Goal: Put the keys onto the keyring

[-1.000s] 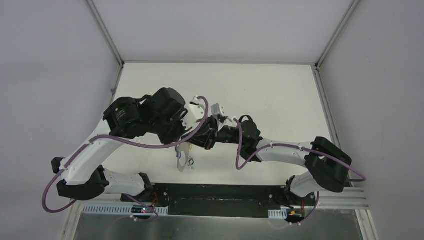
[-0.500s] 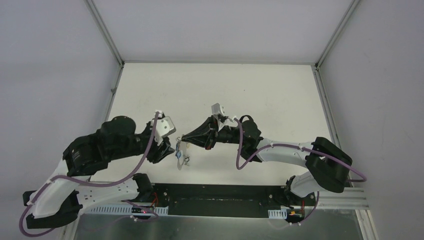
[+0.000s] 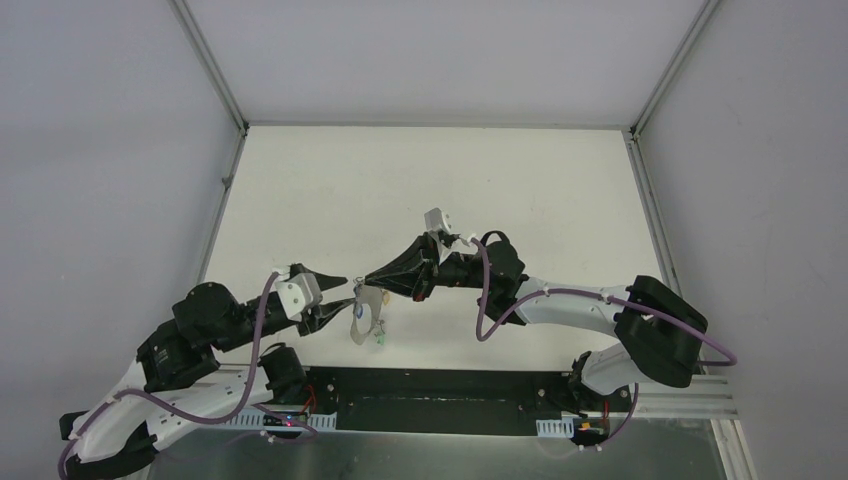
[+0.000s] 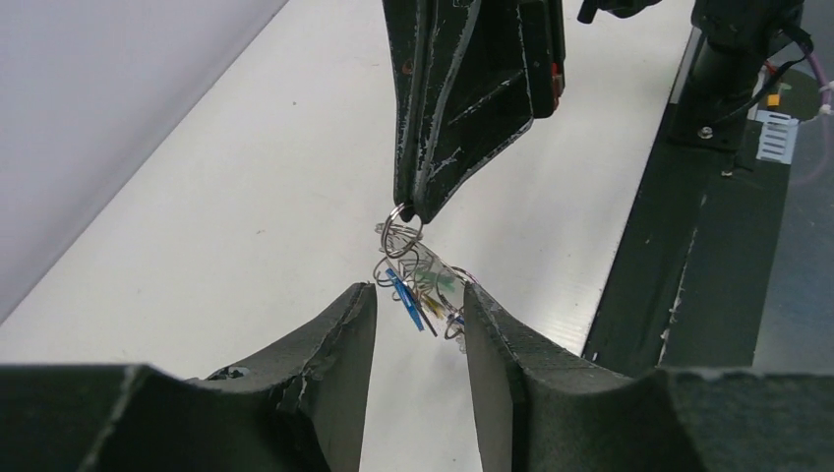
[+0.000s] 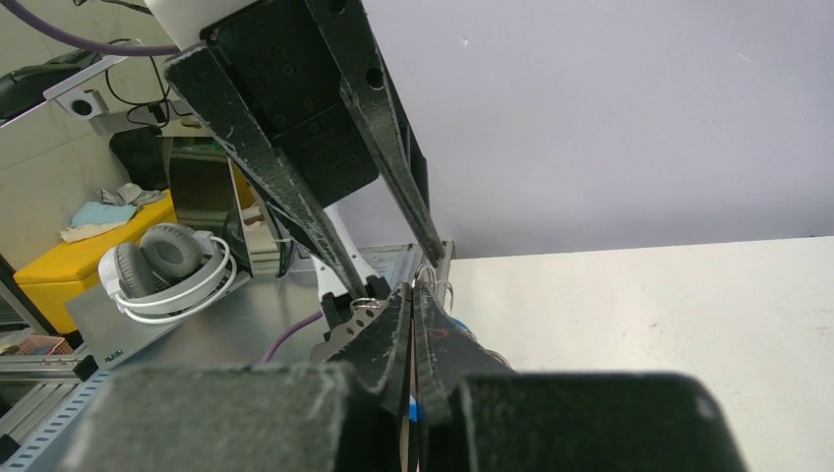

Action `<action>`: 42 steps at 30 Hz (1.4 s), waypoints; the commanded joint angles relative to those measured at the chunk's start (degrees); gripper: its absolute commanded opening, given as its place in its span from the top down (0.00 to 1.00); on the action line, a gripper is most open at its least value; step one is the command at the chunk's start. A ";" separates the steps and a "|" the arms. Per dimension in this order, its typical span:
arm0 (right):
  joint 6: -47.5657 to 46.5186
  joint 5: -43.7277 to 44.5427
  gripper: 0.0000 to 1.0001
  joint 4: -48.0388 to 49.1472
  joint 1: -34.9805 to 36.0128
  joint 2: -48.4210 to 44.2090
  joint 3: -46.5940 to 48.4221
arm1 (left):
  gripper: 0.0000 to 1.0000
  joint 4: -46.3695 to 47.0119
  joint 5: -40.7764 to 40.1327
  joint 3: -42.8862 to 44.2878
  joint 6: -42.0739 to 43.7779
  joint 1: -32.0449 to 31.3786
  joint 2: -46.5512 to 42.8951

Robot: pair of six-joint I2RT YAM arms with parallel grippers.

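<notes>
white desk (image 3: 450,180) under plain grey walls, with both arms meeting near its front edge. my right gripper (image 3: 362,284) is pinched closed on the top of the keyring (image 4: 399,232) and holds it in the air above the desk. the keys (image 4: 408,295), one blue-headed and one greenish, dangle in a bunch under the ring. my left gripper (image 4: 418,295) is spread apart and grasps nothing. its tips point at the bunch, just beside it.

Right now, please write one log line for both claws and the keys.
right claw: shut on keyring | left claw: open, facing keys | keys: hanging below keyring
</notes>
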 commanded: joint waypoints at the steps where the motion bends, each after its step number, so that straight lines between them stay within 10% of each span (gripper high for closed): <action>1: 0.68 -0.73 1.00 5.34 0.18 -2.68 0.77 | 0.63 6.58 -2.42 -1.54 2.62 -0.48 -0.18; 22: 0.62 -0.65 1.00 5.51 0.18 -2.69 0.90 | 0.93 9.26 -0.79 -5.21 3.34 -0.50 2.87; 42: 0.18 -0.41 1.00 5.78 0.18 -3.39 0.09 | 0.76 22.96 3.99 -12.47 5.88 -0.51 0.32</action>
